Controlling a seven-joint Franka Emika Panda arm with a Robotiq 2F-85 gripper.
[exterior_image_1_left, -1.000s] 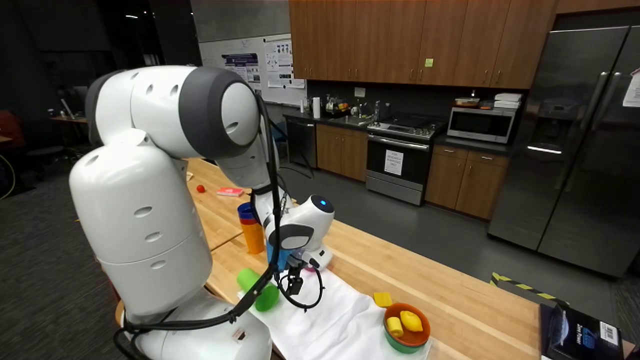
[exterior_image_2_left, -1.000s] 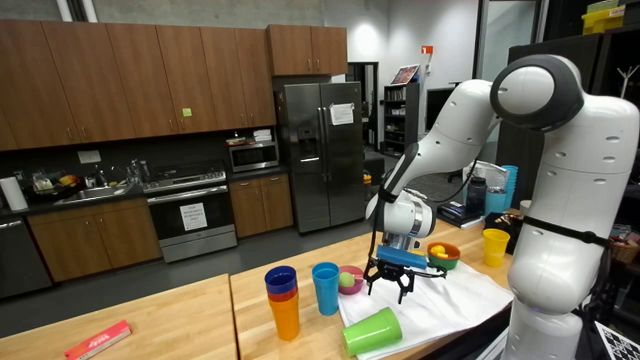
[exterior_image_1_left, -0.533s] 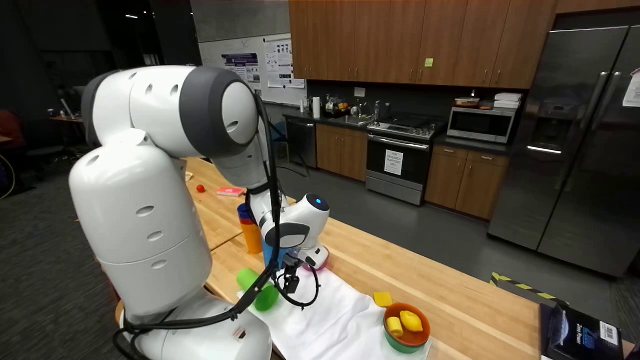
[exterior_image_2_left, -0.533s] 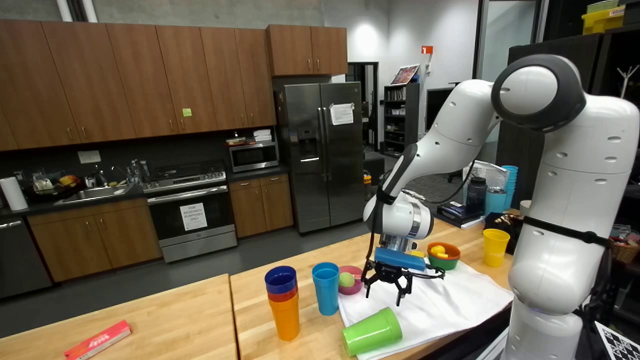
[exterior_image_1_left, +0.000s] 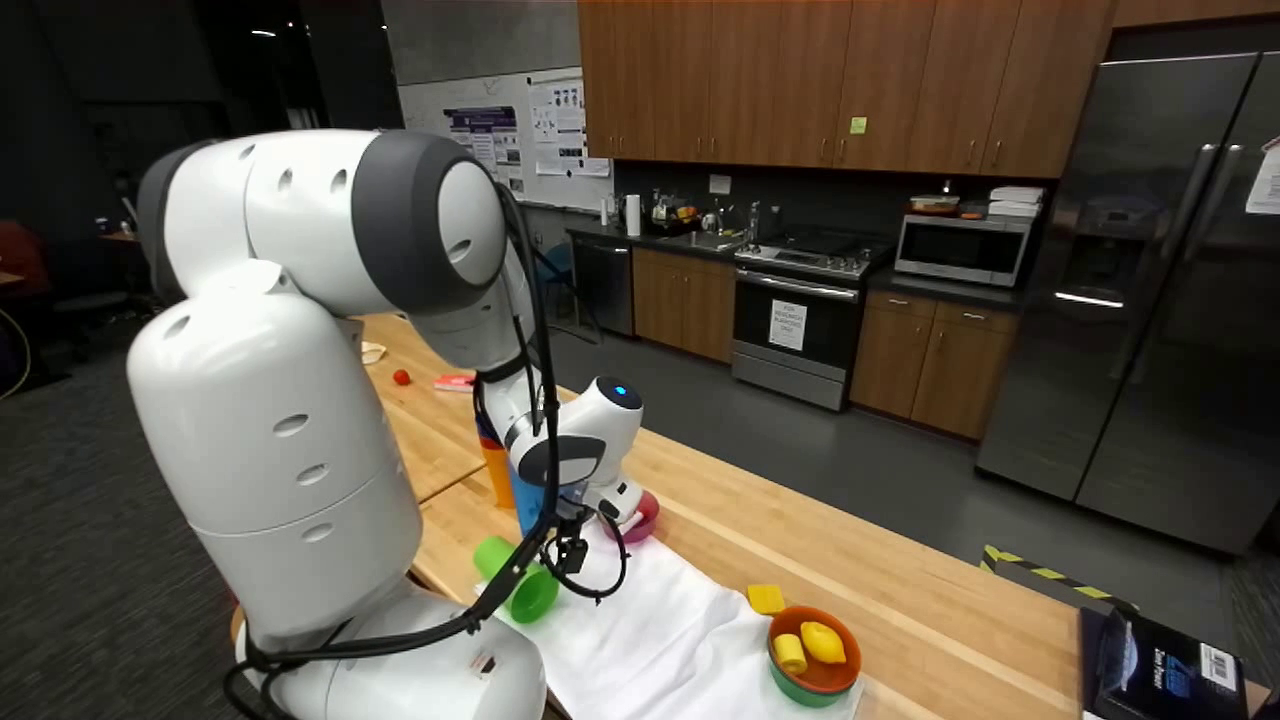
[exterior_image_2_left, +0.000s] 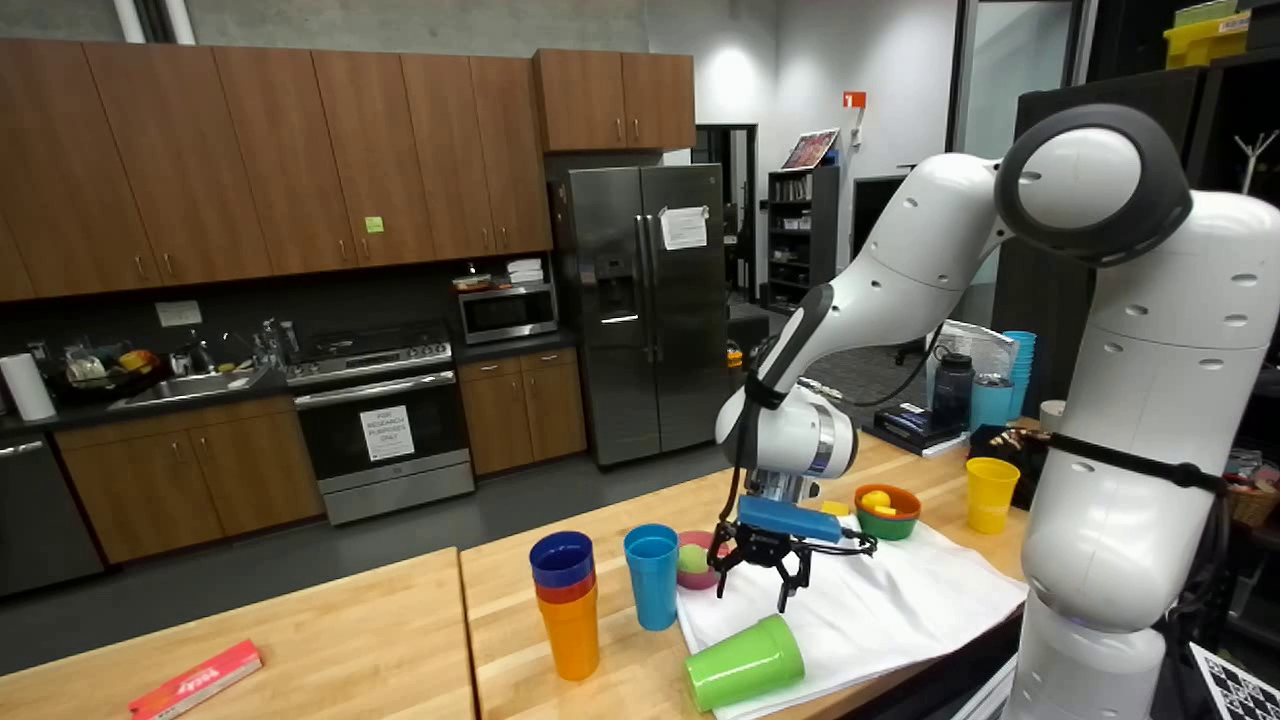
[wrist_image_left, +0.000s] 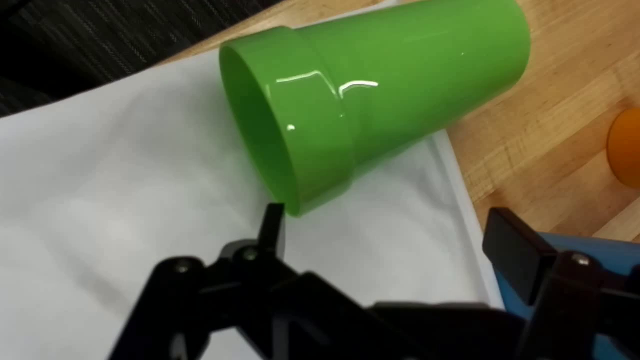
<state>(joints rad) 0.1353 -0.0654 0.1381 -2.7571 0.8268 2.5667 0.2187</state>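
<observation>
In an exterior view you can read "FOR RESEARCH PURPOSES ONLY" on the white sheet (exterior_image_2_left: 386, 432) stuck to the oven door (exterior_image_2_left: 337, 440), and what looks like a 1 on the red wall sign (exterior_image_2_left: 854, 99). You can make out "Power" on the black box (exterior_image_1_left: 1160, 670), but lettering on the pink box (exterior_image_2_left: 196, 682) is too blurred.

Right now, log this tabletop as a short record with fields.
Jaws: open, nothing between them, above the white cloth
Nearby: green cup on its side, mouth end over the cloth, base past the cloth's edge
Some upright cups: blue cup, yellow cup, cup stack with orange lowest
Bowls: pink bowl with a pale green round item; orange bowl, apparently nested in a green bowl, with a lemon and a smaller yellow piece
</observation>
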